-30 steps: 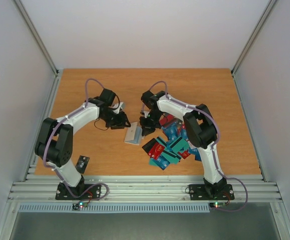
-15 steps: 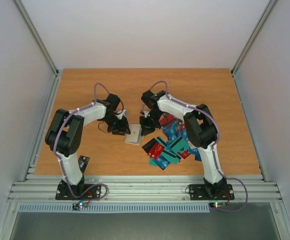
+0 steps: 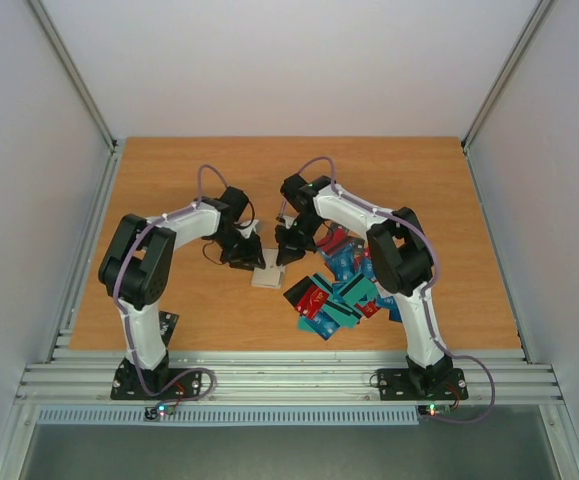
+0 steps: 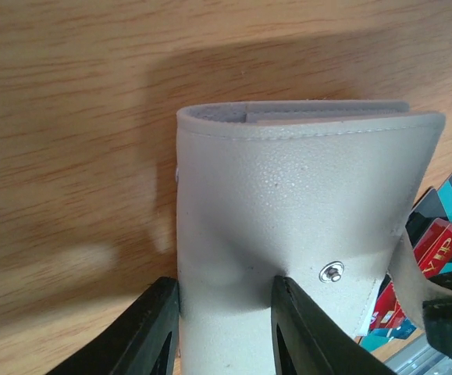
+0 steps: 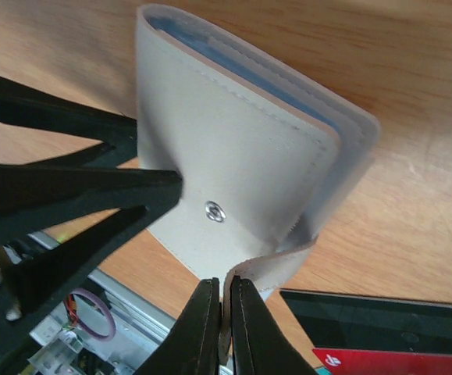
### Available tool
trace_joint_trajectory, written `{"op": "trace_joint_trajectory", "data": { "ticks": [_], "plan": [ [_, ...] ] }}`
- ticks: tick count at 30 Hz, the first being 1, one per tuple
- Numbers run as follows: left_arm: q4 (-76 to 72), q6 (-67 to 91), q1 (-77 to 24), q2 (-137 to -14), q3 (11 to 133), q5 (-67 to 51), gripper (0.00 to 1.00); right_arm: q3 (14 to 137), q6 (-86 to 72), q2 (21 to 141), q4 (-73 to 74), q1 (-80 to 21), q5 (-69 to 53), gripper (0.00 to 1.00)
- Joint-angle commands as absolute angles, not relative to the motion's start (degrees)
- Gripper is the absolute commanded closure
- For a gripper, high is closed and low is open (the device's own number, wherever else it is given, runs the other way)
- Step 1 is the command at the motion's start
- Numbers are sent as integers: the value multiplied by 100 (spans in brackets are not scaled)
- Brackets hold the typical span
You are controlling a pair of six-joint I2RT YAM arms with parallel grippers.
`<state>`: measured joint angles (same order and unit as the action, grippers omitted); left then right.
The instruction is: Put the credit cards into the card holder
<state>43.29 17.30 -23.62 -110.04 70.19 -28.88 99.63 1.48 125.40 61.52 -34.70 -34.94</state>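
The cream-beige card holder (image 3: 268, 272) is folded shut between the two grippers at mid-table. In the left wrist view it (image 4: 304, 203) fills the frame, snap stud showing. My left gripper (image 4: 226, 308) is still open at its left edge, one finger at the side and the other denting the cover. My right gripper (image 5: 226, 293) is shut on the holder's thin clasp strap (image 5: 276, 266), which curls off the cover (image 5: 233, 148). The credit cards (image 3: 334, 295), teal, blue, red and black, lie heaped to the right of the holder. A few cards (image 4: 436, 242) show behind it.
A small black object (image 3: 164, 325) lies near the left arm's base. Metal rails (image 3: 289, 375) run along the table's near edge and white walls close in the sides and back. A black card (image 5: 382, 316) lies close under the right gripper.
My left arm has lowered at the card holder and its jaws have narrowed at the holder's edge. The right gripper has held the strap and barely moved.
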Motion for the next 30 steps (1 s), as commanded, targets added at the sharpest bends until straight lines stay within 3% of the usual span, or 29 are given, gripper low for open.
{"op": "trace_joint_trajectory", "data": {
  "ticks": [1, 17, 30],
  "plan": [
    [4362, 1702, -2439, -11132, 7111, -2842, 66, 10284, -83, 12793, 6180, -3454, -3814, 95],
    [4176, 1843, -2443, -11145, 6997, -3003, 67, 10368, -252, 13190, 6146, -3454, -3942, 81],
    [4150, 1881, -2443, -11116, 6961, -3041, 68, 10512, -348, 13245, 6093, -3454, -3850, 83]
  ]
}}
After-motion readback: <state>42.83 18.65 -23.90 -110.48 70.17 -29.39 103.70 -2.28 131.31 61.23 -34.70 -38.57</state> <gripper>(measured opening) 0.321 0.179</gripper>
